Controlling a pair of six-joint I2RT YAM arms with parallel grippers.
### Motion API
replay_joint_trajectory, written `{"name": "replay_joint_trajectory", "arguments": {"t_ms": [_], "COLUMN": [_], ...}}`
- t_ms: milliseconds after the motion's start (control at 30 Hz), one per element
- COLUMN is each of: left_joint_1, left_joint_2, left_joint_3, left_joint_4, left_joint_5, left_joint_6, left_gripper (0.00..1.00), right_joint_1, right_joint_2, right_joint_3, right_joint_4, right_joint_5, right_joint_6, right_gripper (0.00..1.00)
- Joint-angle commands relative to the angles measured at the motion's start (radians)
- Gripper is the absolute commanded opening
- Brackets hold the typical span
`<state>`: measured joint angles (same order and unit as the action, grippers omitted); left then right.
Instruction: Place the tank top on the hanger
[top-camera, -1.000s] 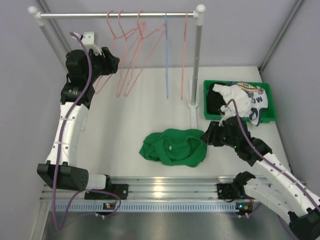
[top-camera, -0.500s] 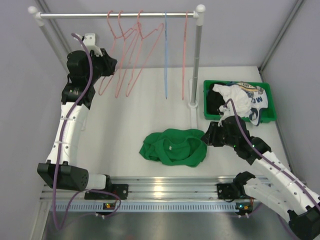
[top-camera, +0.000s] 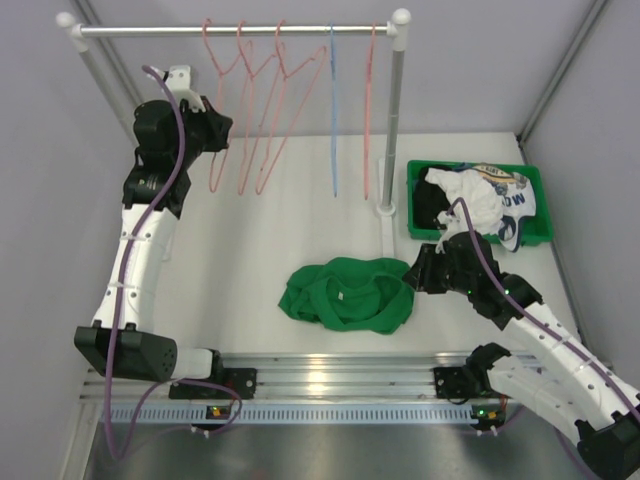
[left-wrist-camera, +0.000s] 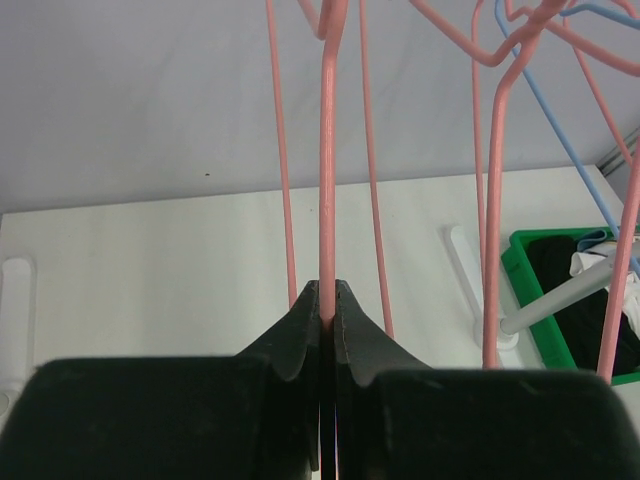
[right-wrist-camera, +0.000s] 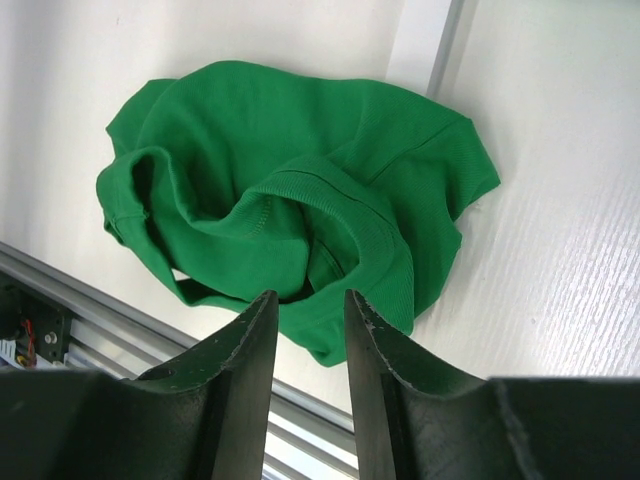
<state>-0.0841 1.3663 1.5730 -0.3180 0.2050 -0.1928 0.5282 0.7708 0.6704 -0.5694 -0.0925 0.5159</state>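
Note:
The green tank top (top-camera: 345, 295) lies crumpled on the table near the front edge, and the right wrist view shows it too (right-wrist-camera: 290, 190). My right gripper (top-camera: 412, 272) hovers at its right edge; the jaws (right-wrist-camera: 310, 300) stand open above the fabric's near hem with nothing between them. My left gripper (top-camera: 222, 130) is raised at the back left and is shut (left-wrist-camera: 328, 288) on one thin wire of a salmon-pink hanger (left-wrist-camera: 326, 150). That hanger (top-camera: 212, 180) hangs leftmost on the rail.
Other pink hangers (top-camera: 262, 120), a blue hanger (top-camera: 333, 120) and one more pink hanger (top-camera: 368, 120) hang from the rail (top-camera: 150, 31). The rail's right post (top-camera: 393, 130) stands beside a green bin (top-camera: 475, 166) holding a white printed garment (top-camera: 490, 200) and a black garment (top-camera: 430, 205).
My left gripper has closed on the hanger wire, and the leftmost hanger's hook has slid left along the rail. The right jaws have narrowed a little; that arm has barely moved.

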Motion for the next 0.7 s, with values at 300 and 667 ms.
{"name": "replay_joint_trajectory", "arguments": {"t_ms": [300,667], "left_joint_1": [-0.008,-0.008], "left_joint_2": [-0.053,-0.13], "left_joint_3": [0.099,0.042], "left_joint_4": [0.051,0.034], "left_joint_5": [-0.013,-0.024], "left_joint_6": [0.007,0.019], "left_gripper": [0.0,0.0], "right_joint_1": [0.019,0.019], "right_joint_2": [-0.008,-0.001], "right_joint_3": [0.043,0.029], "right_joint_4": [0.016,0.032], "right_joint_5": [-0.007,-0.015], "right_joint_6": [-0.022,-0.027], "right_gripper": [0.33,0.33]}}
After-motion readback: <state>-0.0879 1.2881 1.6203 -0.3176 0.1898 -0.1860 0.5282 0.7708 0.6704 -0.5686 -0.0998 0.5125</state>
